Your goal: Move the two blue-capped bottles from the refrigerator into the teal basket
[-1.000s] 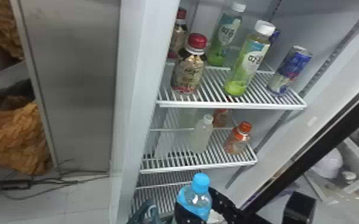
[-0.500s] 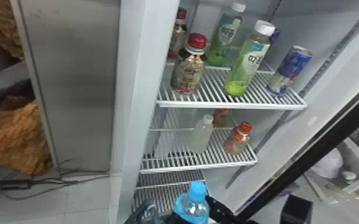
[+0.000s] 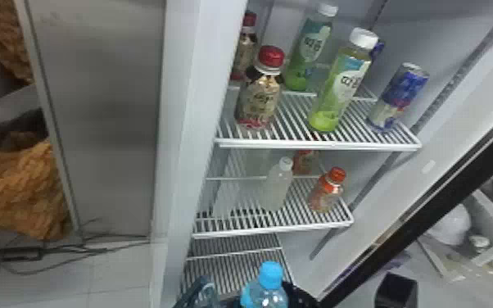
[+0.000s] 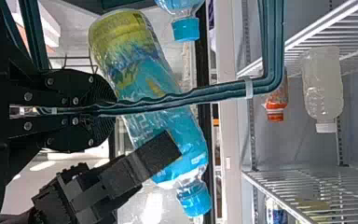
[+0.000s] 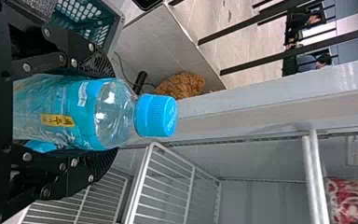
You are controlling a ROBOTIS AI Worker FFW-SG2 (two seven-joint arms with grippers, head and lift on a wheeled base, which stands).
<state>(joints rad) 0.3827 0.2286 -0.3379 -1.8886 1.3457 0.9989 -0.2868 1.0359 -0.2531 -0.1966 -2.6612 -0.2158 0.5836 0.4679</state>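
Gleaming blue-capped bottle [image 5: 86, 115]; clear shoulders

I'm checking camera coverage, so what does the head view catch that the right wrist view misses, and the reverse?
Head view: the blue-labelled can, green bottle and orange-capped bottle.
Right wrist view: the teal basket's lattice wall and a black rail.
Both: a blue-capped bottle, wire shelves and the brown bundle.

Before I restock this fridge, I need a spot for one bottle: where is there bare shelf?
The lowest visible shelf shows bare wire behind the blue-capped bottle. The top shelf has a gap between the front red-capped bottle and front green bottle; behind them, more bottles crowd it.
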